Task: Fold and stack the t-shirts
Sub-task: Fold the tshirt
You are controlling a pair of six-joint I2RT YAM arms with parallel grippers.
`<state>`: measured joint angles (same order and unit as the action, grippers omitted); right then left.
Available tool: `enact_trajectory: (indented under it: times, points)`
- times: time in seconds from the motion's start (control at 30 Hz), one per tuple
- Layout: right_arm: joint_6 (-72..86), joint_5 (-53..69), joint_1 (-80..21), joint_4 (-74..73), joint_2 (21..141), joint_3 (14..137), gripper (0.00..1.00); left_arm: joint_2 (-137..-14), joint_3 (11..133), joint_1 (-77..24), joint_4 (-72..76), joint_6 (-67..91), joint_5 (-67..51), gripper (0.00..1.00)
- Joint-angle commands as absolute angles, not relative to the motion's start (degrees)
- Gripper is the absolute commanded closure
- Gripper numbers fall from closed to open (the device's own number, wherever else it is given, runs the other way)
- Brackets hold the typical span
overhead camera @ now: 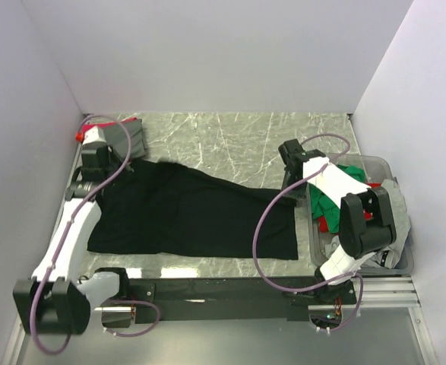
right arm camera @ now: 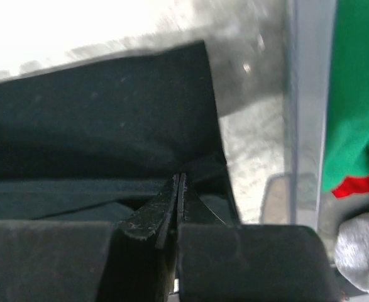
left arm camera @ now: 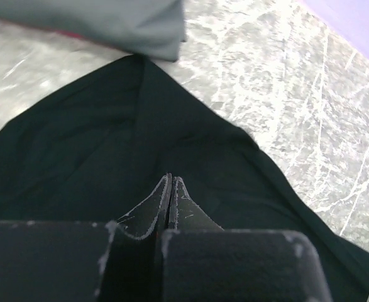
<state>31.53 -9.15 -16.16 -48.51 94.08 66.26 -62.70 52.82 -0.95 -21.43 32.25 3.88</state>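
Black t-shirt lies spread flat just left of the plastic bin, long axis running left-right. Left gripper and right gripper: jaws pressed together at the black cloth; whether cloth is pinched cannot be told.

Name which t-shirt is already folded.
The far-left grey cloth t-shirt, a compact rectangle; the large black t-shirt lies spread, the green t-shirt bunched in the clear bin.
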Motion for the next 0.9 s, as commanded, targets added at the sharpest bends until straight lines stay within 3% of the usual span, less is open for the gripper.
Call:
enact_trajectory:
  times: [0.0, 0.17, 0.33, 0.6, 0.87]
  points:
    - [31.6, -10.4, -16.2, -47.3, 89.6, 63.6, 1.00, -57.7, 50.5, -0.9, -24.6, 35.2, 9.0, 1.00]
    - [32.0, -10.1, -16.3, -46.2, 88.0, 60.3, 1.00, -52.0, 47.7, -0.9, -28.9, 36.8, 12.7, 1.00]
    - [32.2, -9.9, -16.2, -45.3, 88.3, 59.2, 1.00, -53.8, 43.6, -0.9, -25.3, 39.3, 6.2, 0.99]
    - [33.0, -9.2, -16.4, -44.3, 87.7, 58.5, 1.00, -69.3, 43.2, 1.5, -15.3, 40.8, -4.1, 0.74]
    - [33.9, -9.2, -16.4, -44.4, 87.5, 58.3, 1.00, -83.3, 45.9, 5.6, -10.1, 44.4, -10.5, 0.72]
